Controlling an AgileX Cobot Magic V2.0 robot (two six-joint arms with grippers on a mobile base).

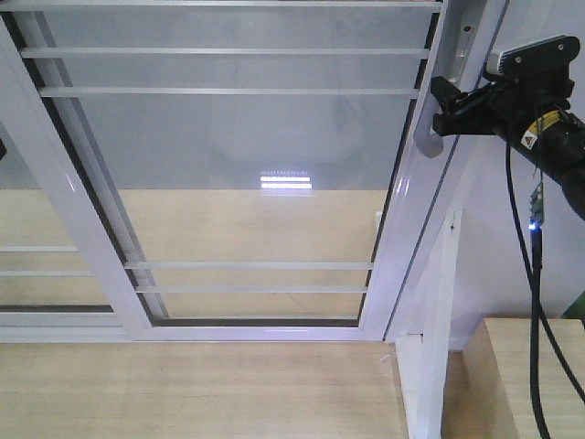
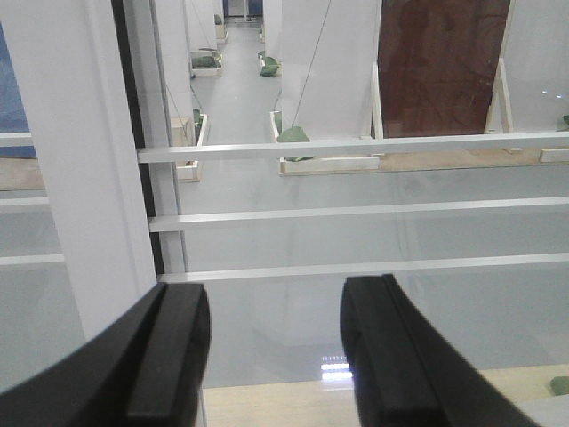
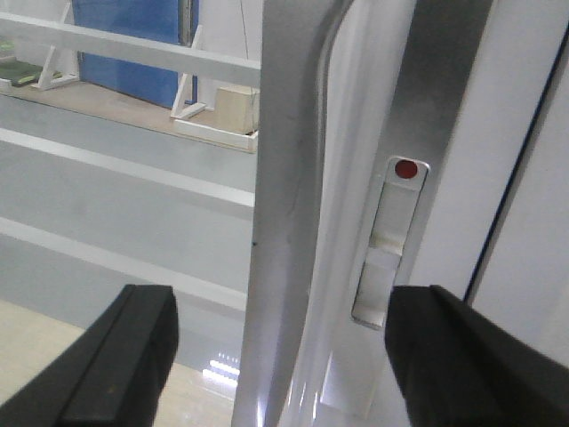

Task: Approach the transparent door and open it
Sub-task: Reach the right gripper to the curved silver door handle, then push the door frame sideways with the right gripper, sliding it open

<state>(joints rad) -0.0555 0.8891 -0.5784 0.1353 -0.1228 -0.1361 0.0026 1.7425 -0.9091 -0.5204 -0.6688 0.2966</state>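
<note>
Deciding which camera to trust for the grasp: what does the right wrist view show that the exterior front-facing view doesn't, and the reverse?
Only the right wrist view: the red dot on the latch plate beside the handle, and the clear gaps on either side of that handle. Only the front view: the whole transparent door with its horizontal bars, and the wooden floor below. Both: the right gripper, open around the handle.

A dark brown panel point(image 2: 442, 67) stands upright, green sacks point(image 2: 294, 135) lie on grey floor point(image 2: 236, 98), and a blue board point(image 3: 133, 44) stands behind.
</note>
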